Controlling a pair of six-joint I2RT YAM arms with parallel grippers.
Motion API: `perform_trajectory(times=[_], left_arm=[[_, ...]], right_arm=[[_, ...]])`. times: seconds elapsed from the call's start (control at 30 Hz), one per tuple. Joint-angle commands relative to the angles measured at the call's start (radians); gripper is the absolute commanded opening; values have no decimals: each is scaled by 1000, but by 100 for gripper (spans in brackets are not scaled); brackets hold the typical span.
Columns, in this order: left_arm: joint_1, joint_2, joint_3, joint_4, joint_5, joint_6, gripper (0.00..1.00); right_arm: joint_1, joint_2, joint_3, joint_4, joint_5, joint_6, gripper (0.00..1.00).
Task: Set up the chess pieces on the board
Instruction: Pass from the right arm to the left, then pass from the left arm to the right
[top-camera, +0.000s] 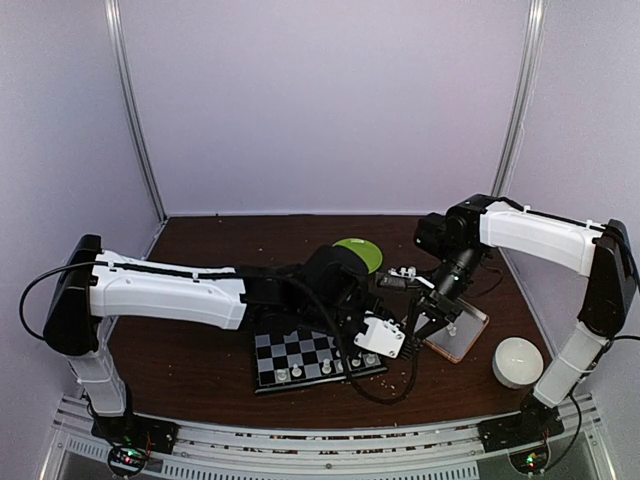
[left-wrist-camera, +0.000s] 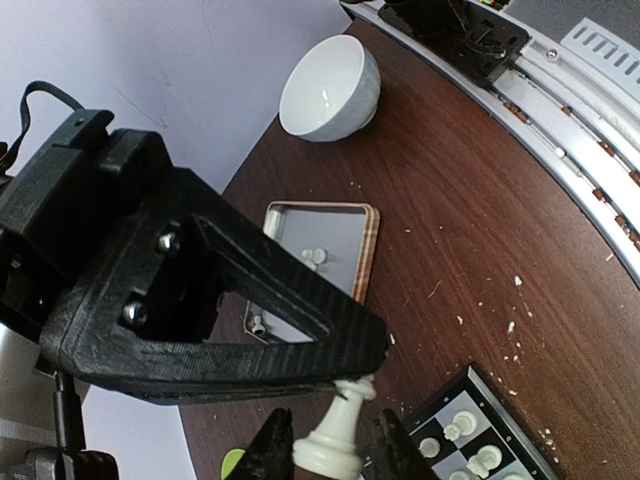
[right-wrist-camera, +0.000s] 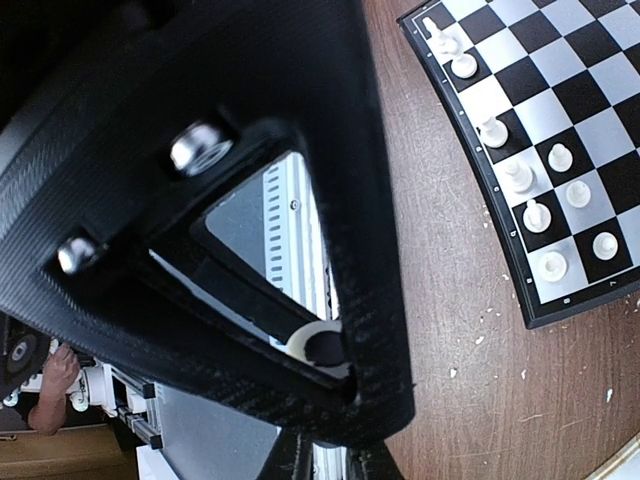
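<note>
White piece (left-wrist-camera: 340, 428) off table (left-wrist-camera: 480, 200), tilted. L gripper (left-wrist-camera: 335, 455): fingers flank its base, gap narrow; can't tell if pinching. R gripper (left-wrist-camera: 345, 370): tip closed on piece's head. Piece hangs near board (left-wrist-camera: 455, 395) corner, betw. board and grey tray (left-wrist-camera: 370, 240). Other white pieces (right-wrist-camera: 560, 158) stand along board edge.

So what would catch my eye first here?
The left arm and right arm meeting at the board's right edge, a tiny white piece between the fingers of the left gripper, the right gripper at its top. Next, the white bowl on the table's near right corner.
</note>
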Motion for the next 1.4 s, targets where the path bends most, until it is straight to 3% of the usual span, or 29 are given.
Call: perform_trajectory(times=[0.0, 0.27, 0.4, 0.6, 0.77, 0.83, 0.87, 0.9, 1.1, 1.23, 1.37], left_arm=[[-12, 12, 38, 44, -9, -6, 26], [-16, 11, 48, 32, 2, -25, 17], [-15, -3, 16, 64, -40, -104, 13], [21, -92, -140, 308, -47, -403, 12], [55, -139, -263, 571, -16, -682, 12], [68, -139, -294, 663, -3, -769, 12], [75, -137, -308, 712, 7, -811, 12], [81, -135, -322, 755, 15, -848, 12], [116, -110, -401, 1043, 23, -1074, 12], [118, -93, -400, 1110, 19, -1123, 12], [119, -74, -391, 1151, 21, -1159, 12]], right_arm=[[4, -3, 5, 10, -6, 18, 9], [4, -7, 8, 18, 5, 31, 10], [-10, -68, 38, -17, 30, 7, 20], [-76, -254, 67, 25, 106, 27, 36], [-99, -425, 5, 327, 228, 235, 44], [-108, -477, -29, 447, 271, 306, 58], [-116, -499, -46, 504, 281, 346, 92], [-131, -517, -70, 559, 263, 376, 100], [-151, -537, -118, 648, 80, 397, 99], [-134, -495, -113, 658, 27, 429, 78], [-87, -465, -107, 672, 50, 446, 71]])
